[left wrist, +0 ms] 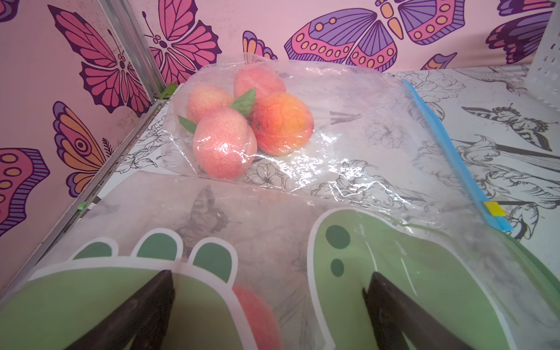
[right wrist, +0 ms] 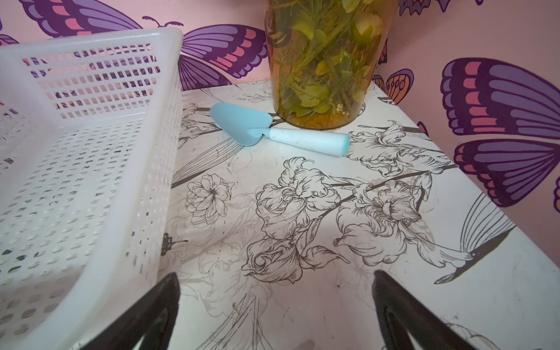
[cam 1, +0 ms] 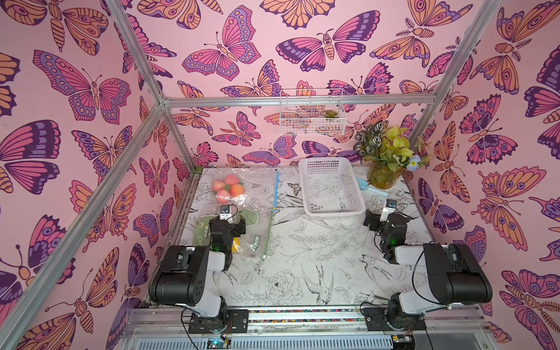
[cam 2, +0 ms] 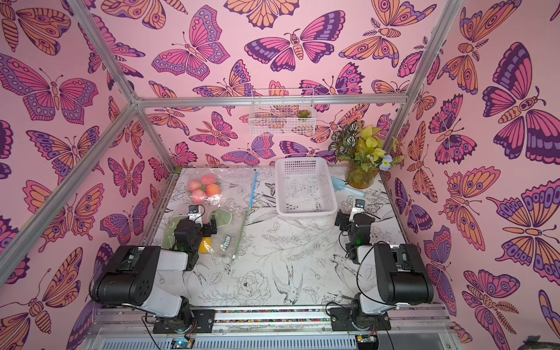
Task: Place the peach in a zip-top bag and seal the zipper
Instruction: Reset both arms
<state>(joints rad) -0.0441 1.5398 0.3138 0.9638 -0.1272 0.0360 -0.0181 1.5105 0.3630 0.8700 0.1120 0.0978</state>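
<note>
Apparently bagged: blurred pink-orange round peach lies inside green-printed frosted plastic zip-top bag, lower centre, left wrist view. Both left gripper and right gripper gape, empty. Next: pinch along zipper; closure unclear.

Green-printed zip bag: roughly half of it is hidden under the left arm in both top views, and its lettering is too small to read. Peach inside it: blurred behind the film and cut off by the frame edge in the left wrist view. White basket and vase: both cropped in the right wrist view.
</note>
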